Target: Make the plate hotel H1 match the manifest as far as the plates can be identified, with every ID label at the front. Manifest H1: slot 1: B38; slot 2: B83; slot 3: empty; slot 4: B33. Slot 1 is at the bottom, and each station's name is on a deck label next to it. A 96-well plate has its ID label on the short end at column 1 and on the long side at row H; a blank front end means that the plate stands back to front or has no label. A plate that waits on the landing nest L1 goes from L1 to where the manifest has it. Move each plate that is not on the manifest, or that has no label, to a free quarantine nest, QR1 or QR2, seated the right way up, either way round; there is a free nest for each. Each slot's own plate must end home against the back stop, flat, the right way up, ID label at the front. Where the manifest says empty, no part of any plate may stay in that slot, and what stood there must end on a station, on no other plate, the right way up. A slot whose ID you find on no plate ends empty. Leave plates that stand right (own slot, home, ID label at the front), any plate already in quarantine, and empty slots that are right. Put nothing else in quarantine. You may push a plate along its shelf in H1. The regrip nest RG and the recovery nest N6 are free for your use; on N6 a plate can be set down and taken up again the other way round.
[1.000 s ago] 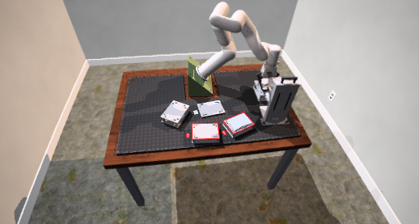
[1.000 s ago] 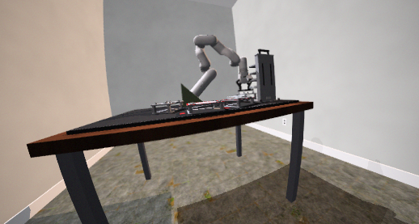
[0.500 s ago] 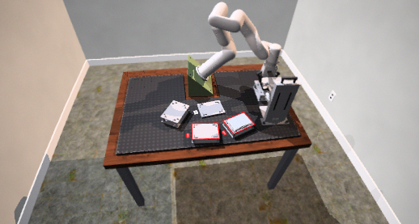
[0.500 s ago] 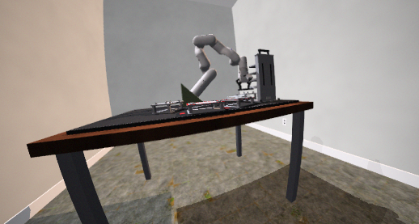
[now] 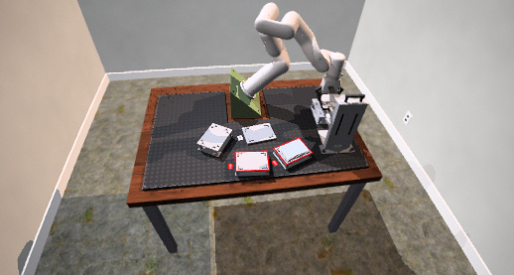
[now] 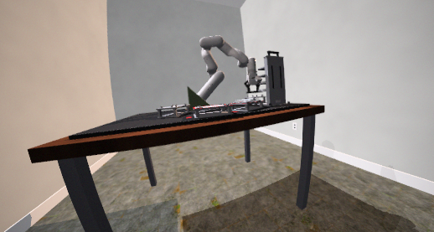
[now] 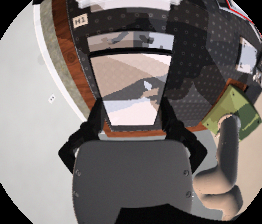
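Note:
The plate hotel H1 (image 5: 342, 124) is a dark tower at the right end of the table; it also shows in the exterior view (image 6: 274, 79). My gripper (image 5: 324, 106) is at the hotel's open front, at shelf height. It is shut on a 96-well plate (image 7: 131, 90) by the plate's long sides. In the wrist view the plate reaches forward from between the fingers toward the hotel shelves. I cannot tell which slot it is level with. A white deck label (image 7: 81, 20) lies on the deck beyond the plate. No ID label but H1 is readable.
Two red-edged nests (image 5: 252, 162) (image 5: 294, 151) with white tops sit near the table's front edge. A white-topped nest (image 5: 258, 133) and a turned grey nest (image 5: 214, 139) lie mid-table. A green wedge (image 5: 244, 96) stands at the back by the arm's base.

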Robot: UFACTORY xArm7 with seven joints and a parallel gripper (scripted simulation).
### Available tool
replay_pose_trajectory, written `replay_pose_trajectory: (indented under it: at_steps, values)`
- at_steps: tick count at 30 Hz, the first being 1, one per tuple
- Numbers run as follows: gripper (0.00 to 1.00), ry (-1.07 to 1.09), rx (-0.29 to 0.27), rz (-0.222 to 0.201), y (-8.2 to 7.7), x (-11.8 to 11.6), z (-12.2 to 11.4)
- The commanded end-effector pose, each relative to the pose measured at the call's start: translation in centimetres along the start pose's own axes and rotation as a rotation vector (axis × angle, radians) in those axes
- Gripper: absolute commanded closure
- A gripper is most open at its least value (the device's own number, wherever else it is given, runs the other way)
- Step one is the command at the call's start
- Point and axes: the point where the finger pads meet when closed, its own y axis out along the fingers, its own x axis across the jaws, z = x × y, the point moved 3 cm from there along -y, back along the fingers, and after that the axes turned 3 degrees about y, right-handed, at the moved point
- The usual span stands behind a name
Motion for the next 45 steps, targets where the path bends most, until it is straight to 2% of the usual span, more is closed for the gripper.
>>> replay_pose_trajectory:
  at_steps: [1,45]
  values:
    - [1.00,0.000,0.001,0.003,-0.4,-0.1,0.1]
    - [1.00,0.000,0.002,0.003,-2.6,-0.1,0.1]
